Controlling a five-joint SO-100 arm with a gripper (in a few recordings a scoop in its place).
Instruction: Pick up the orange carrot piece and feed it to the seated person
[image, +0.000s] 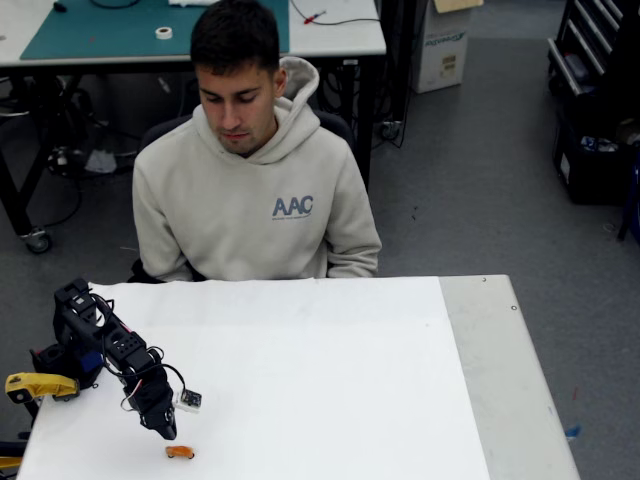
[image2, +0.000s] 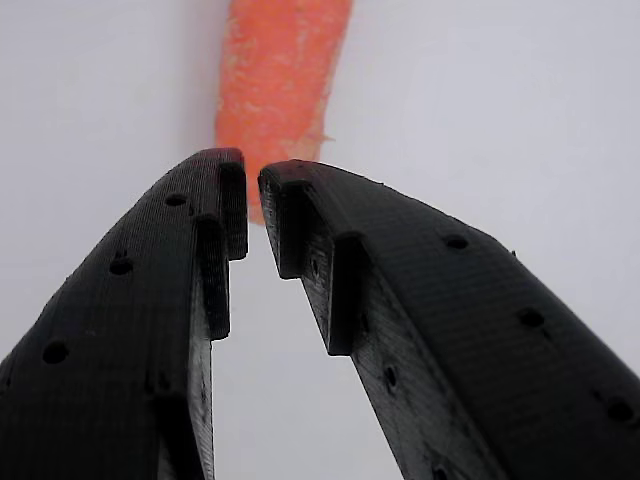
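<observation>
Carrot first: we see the orange carrot piece lying on the white counter just past our gripper, its fingertips nearly closed and holding nothing, before the seated person.

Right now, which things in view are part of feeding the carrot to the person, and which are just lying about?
Part of the job:
- orange carrot piece on the white table, just beyond the fingertips
- gripper, jaws nearly closed, holding nothing
- seated person behind the table

Just lying about:
- tape roll on the green mat
- cardboard box on the floor
</observation>
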